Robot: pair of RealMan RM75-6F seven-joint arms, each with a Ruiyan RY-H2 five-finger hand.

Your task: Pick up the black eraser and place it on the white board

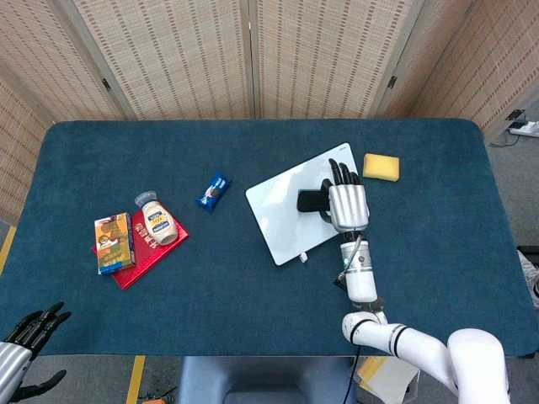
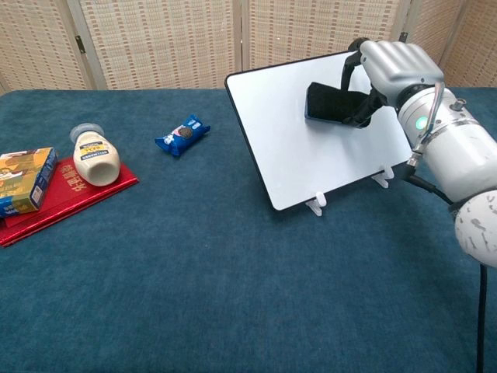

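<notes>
The right hand [image 2: 392, 66] grips the black eraser [image 2: 330, 103] against the tilted white board [image 2: 311, 163], probably so it does not slide down. The left hand [image 1: 25, 337] is empty with fingers apart, near the table edge.

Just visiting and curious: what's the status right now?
Right hand holds black eraser against white board. Left hand idle, open, at table edge. Nothing in the way.

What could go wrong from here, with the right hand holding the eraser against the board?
1. The white board leans on small clips, so a push from the right hand might tip or slide it.
2. On that slope, the black eraser may slip down once released.
3. Withdrawing, the hand could brush the yellow sponge lying close beside the board.
</notes>
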